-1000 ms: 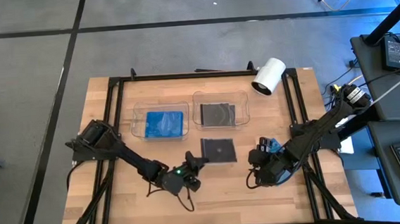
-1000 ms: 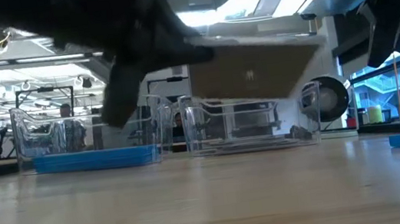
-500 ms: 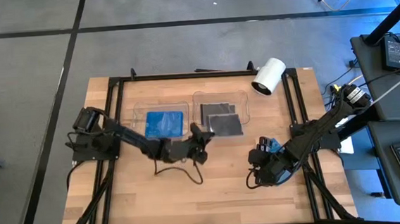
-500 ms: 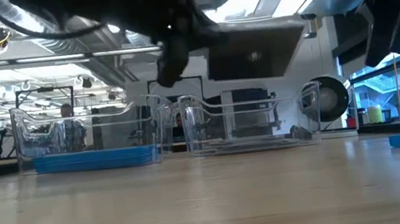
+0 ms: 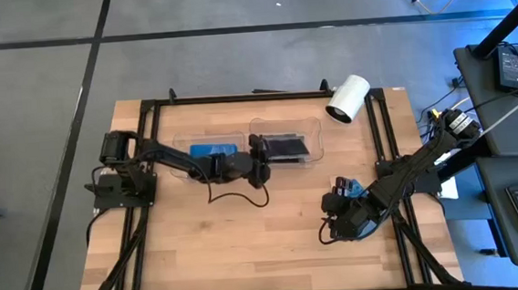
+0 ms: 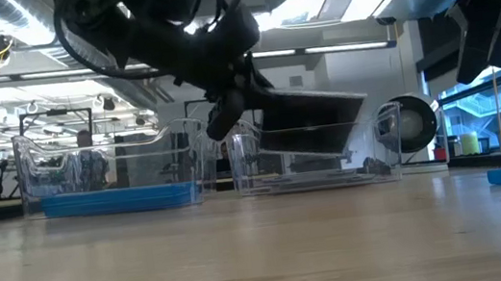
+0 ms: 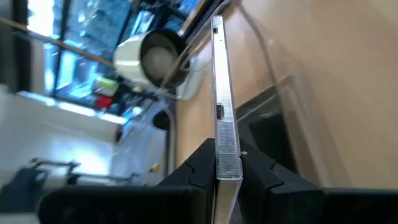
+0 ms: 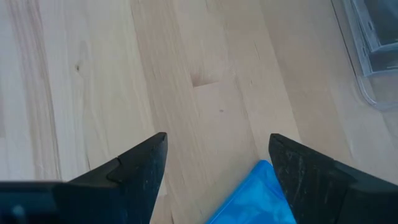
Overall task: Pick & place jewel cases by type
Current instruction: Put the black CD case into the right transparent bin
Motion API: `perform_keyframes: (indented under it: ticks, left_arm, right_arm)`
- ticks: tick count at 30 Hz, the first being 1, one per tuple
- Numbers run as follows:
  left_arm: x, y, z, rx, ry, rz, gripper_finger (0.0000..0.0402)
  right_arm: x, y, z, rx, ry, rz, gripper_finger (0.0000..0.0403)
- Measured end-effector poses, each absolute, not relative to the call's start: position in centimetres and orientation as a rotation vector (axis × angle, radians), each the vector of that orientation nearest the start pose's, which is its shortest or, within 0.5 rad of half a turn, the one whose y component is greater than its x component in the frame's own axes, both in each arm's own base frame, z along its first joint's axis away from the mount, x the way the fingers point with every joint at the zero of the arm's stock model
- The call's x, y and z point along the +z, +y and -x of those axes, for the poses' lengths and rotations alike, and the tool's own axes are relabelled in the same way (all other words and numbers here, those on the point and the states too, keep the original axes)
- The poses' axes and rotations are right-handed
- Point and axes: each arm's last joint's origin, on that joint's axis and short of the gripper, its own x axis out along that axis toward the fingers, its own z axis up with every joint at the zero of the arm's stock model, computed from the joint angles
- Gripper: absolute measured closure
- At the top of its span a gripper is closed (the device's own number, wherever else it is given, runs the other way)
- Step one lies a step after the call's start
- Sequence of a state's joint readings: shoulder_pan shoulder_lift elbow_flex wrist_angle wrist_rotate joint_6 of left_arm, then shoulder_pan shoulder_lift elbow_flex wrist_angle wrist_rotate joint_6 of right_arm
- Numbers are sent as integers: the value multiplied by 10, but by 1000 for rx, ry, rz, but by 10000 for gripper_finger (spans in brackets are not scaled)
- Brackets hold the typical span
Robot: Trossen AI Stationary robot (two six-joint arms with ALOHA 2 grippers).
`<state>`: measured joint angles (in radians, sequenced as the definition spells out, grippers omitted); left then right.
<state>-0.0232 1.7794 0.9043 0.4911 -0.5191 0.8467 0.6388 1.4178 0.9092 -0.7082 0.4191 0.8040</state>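
Observation:
My left gripper (image 5: 262,158) is shut on a dark jewel case (image 5: 287,148), which it holds over the right clear tray (image 5: 315,128) at the table's far side. In the low view the case (image 6: 311,123) hangs tilted at the height of the tray's rim (image 6: 327,132). Another dark case (image 7: 273,130) lies flat in that tray. The left clear tray (image 5: 178,141) holds a blue case (image 5: 212,156). My right gripper (image 8: 217,162) is open above the table at the right, over the corner of a blue case (image 8: 261,196) that lies flat on the wood. My left gripper pinches the dark case between its two fingers (image 7: 199,165) at the edge (image 7: 225,140) that faces the table's left. The fingers come nearly level from the left. The case is clear of the table, with its right side lower than the held side.
A white cylinder-shaped device (image 5: 347,98) stands at the far right corner, beside the right tray. Black frame rails (image 5: 143,126) run along the table's left, right and far sides. Bare wood (image 5: 247,237) fills the near half.
My left gripper has swung from the table's near middle toward the far edge, staying shut on the dark case. The case has travelled with it, clear of the table, from beside the trays to over the right tray.

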Motion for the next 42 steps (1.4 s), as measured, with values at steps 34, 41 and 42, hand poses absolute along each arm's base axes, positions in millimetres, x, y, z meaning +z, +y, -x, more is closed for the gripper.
perform_keyframes:
  ticks: [34, 41, 42]
  left_arm:
    - [173, 27, -362, 289, 591, -829, 273]
    - [179, 27, -359, 414, 644, -912, 238]
    - [180, 25, -359, 395, 626, -894, 236]
  right_arm:
    - [209, 143, -212, -231, 1026, -117, 119]
    - [209, 144, -212, -224, 1048, -169, 119]
    - [209, 144, -212, -223, 1056, -188, 119]
